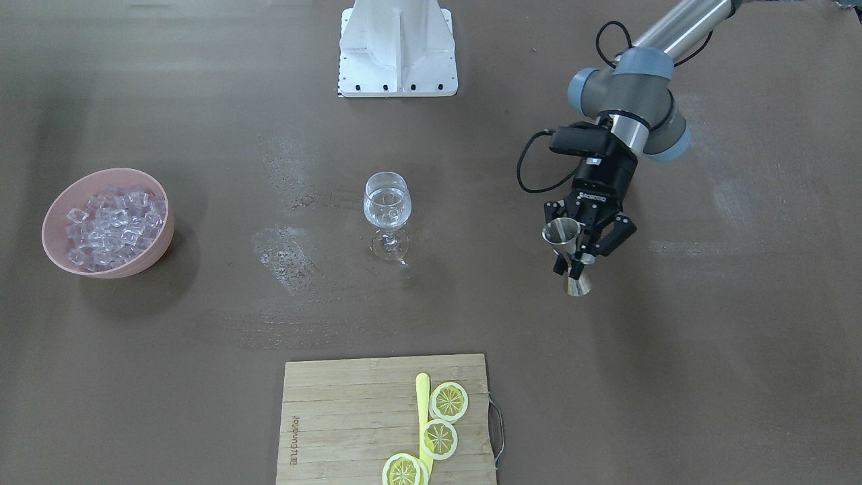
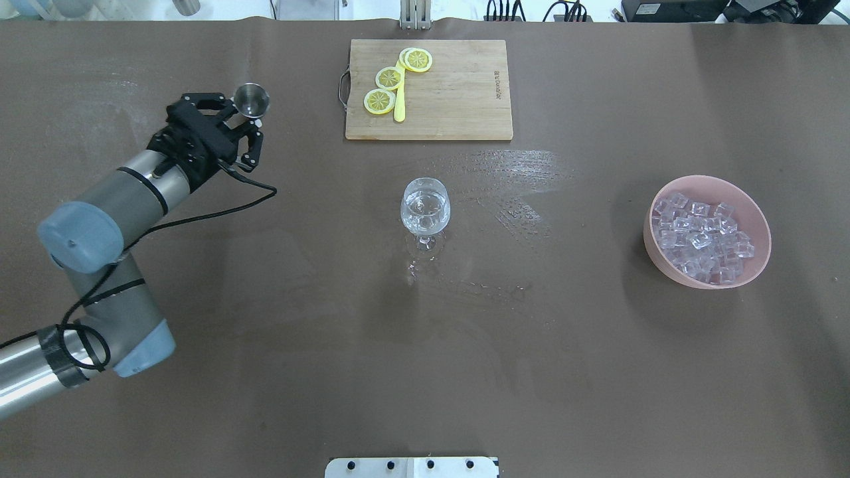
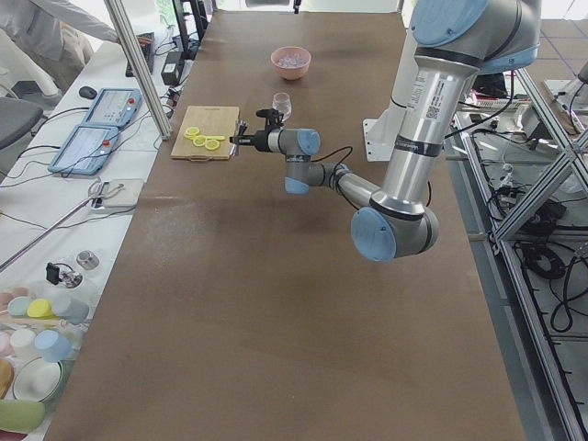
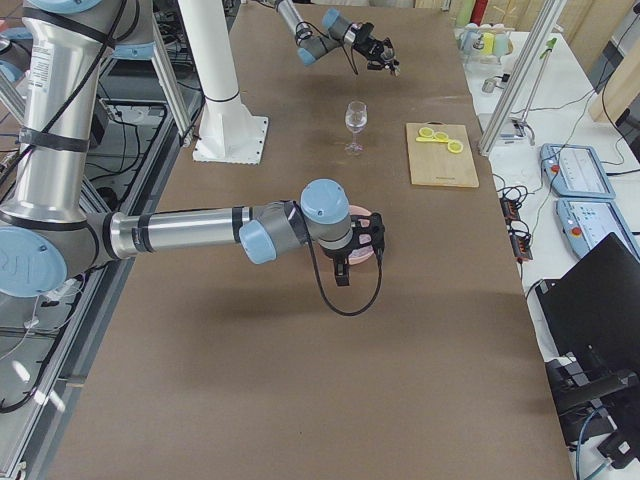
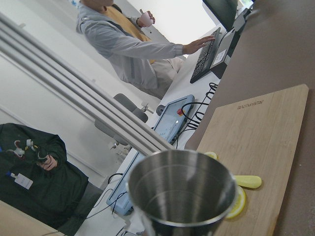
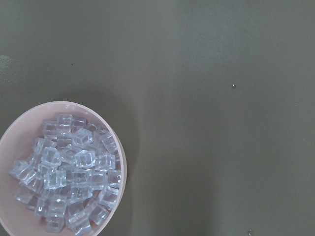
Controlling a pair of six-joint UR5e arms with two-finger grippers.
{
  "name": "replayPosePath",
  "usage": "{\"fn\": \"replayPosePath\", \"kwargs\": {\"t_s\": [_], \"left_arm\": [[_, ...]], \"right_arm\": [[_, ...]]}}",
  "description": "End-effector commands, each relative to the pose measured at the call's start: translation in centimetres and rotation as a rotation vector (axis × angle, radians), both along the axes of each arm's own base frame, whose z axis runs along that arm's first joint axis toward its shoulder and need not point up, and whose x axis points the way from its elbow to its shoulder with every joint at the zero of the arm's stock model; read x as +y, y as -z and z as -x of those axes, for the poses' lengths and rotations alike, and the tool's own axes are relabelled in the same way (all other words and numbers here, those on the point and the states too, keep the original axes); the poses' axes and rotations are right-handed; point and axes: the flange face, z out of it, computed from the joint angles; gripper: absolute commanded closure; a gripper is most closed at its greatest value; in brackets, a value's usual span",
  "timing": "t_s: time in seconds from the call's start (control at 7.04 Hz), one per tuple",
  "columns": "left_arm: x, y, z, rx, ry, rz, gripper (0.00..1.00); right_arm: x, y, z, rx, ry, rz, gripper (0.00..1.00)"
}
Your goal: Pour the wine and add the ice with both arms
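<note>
My left gripper [image 1: 572,263] is shut on the waist of a steel jigger [image 1: 562,232], held upright well above the table on my left side; it also shows in the overhead view [image 2: 252,101] and fills the left wrist view [image 5: 182,189]. The wine glass [image 1: 387,202] stands mid-table with a little clear wine [image 1: 386,210] in its bowl. The ice [image 1: 111,225] fills a pink bowl [image 1: 165,232] on my right side. My right gripper [image 4: 365,240] hovers over that bowl; I cannot tell whether it is open. Its wrist view looks down on the ice [image 6: 69,182].
A wooden cutting board [image 1: 337,417] with lemon slices [image 1: 449,401] and a yellow knife [image 1: 423,404] lies at the far edge. Wet patches [image 1: 289,256] mark the table near the glass. The white pedestal [image 1: 397,47] stands at my base.
</note>
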Motion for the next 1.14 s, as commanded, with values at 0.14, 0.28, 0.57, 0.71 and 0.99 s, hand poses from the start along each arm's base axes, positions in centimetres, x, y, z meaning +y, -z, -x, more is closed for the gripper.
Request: {"fn": "replayPosePath", "kwargs": {"t_s": [0.14, 0.28, 0.57, 0.71, 0.99], "left_arm": [[1.2, -15.6, 8.9, 0.281, 0.022, 0.385, 1.00], [2.9, -19.3, 9.9, 0.374, -0.041, 0.406, 1.00], [4.0, -23.2, 10.9, 0.347, -0.033, 0.437, 1.00], [4.1, -24.8, 11.0, 0.316, -0.023, 0.450, 1.00], [4.5, -25.7, 11.3, 0.307, -0.014, 0.456, 1.00]], "right_arm": [[-2.0, 3.6, 6.3, 0.064, 0.095, -0.105, 0.00], [-2.9, 4.8, 8.3, 0.082, 0.117, -0.140, 0.00], [-4.9, 6.6, 12.6, 0.086, 0.125, -0.138, 0.00], [-5.7, 7.0, 13.4, 0.082, 0.130, -0.145, 0.00], [-5.5, 7.3, 14.0, 0.072, 0.125, -0.125, 0.00]]}}
